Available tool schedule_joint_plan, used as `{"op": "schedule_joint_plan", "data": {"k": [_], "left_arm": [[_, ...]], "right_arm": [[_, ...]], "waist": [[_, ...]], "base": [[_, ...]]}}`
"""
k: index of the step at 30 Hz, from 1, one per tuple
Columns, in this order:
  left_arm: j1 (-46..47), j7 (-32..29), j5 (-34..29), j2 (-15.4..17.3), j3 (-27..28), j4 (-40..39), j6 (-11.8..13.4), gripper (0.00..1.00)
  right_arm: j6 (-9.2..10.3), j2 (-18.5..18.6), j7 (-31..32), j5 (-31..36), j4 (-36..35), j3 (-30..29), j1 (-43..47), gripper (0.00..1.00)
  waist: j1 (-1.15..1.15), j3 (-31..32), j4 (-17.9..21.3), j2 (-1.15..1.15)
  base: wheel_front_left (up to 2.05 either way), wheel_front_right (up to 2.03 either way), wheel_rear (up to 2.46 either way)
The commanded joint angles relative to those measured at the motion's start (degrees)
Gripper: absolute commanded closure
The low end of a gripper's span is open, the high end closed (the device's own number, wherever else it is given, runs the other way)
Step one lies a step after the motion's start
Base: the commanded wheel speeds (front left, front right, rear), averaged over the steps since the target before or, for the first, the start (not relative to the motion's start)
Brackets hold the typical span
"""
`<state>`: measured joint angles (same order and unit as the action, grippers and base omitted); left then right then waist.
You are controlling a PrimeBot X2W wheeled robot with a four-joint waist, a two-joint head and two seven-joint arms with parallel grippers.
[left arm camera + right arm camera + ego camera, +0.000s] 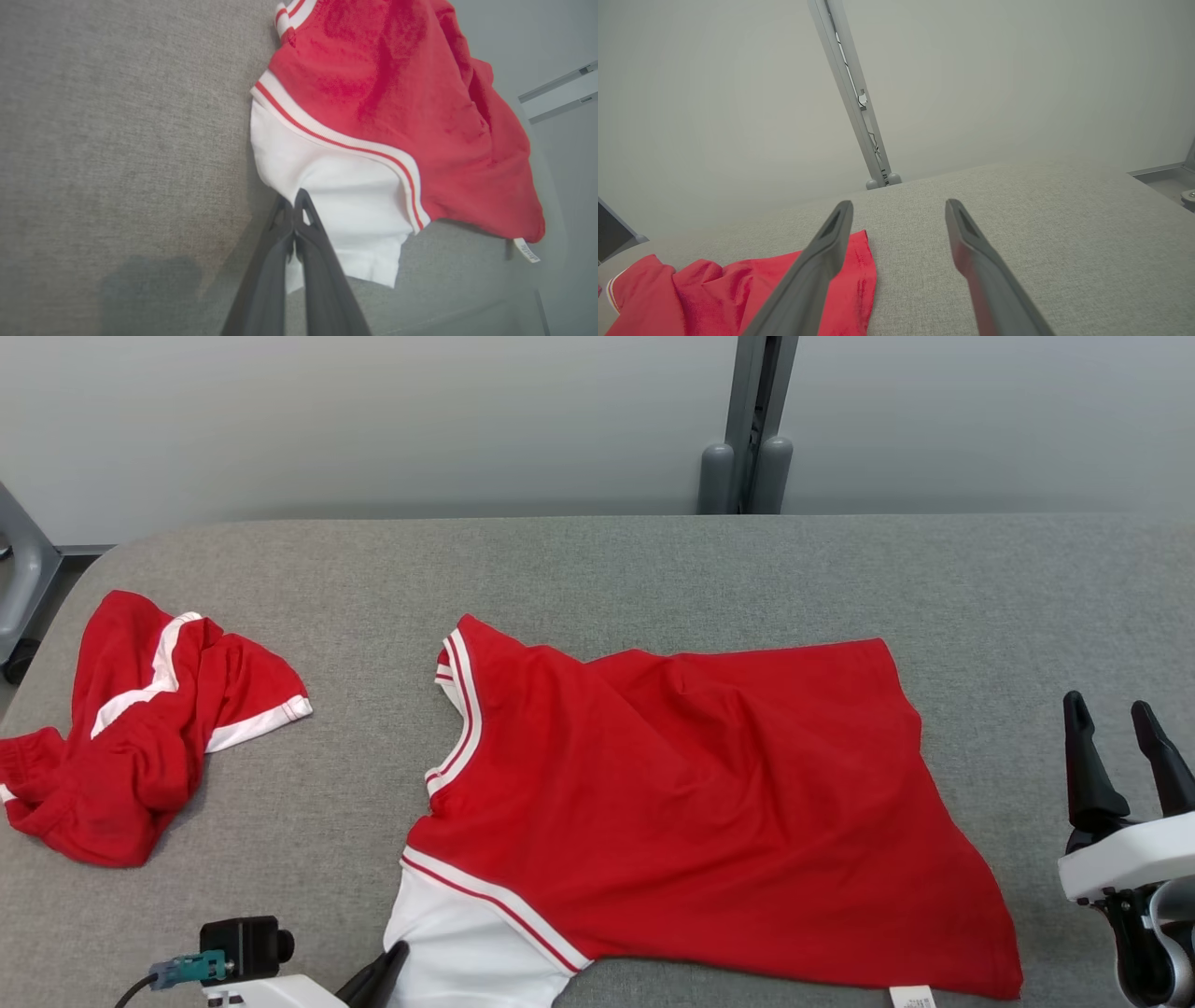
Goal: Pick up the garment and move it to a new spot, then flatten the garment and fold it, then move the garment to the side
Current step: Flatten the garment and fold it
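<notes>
The left hand (293, 206) is closed on the white sleeve (355, 205) of the garment (691, 803), which stretches lengthwise toward the open right hand (1108, 709).

The left jaws sit at the lower left of the head view, their two dark fingers (322, 275) pressed together tip to tip, nipping the edge of the white sleeve of the shirt (355, 196); the pale left wrist (280, 991) lies just behind them, angled up and to the right; the right jaws stand wide at the lower right, fingers (1088, 775) pointing upward and well apart, holding nothing; the white right wrist (1125, 854) sits below them.
</notes>
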<state>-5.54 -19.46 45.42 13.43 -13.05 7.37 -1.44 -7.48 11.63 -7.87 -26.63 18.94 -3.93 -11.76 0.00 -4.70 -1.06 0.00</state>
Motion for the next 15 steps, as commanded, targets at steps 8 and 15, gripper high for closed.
{"op": "schedule_joint_plan", "data": {"k": [8,15], "left_arm": [[0.37,1.14,-0.92,1.76,1.60,2.33,1.60,1.00],[1.15,1.70,-1.09,1.38,1.08,3.25,1.36,0.00]], "right_arm": [[-0.04,0.31,0.04,-0.01,0.06,-0.44,0.14,0.00],[-0.04,0.03,-0.11,0.47,0.08,-0.59,0.27,0.00]], "waist": [[0.00,-0.48,0.53,0.00],[0.00,-0.75,0.61,0.00]], "base": [[0.00,0.00,0.00],[0.00,0.00,0.00]]}}
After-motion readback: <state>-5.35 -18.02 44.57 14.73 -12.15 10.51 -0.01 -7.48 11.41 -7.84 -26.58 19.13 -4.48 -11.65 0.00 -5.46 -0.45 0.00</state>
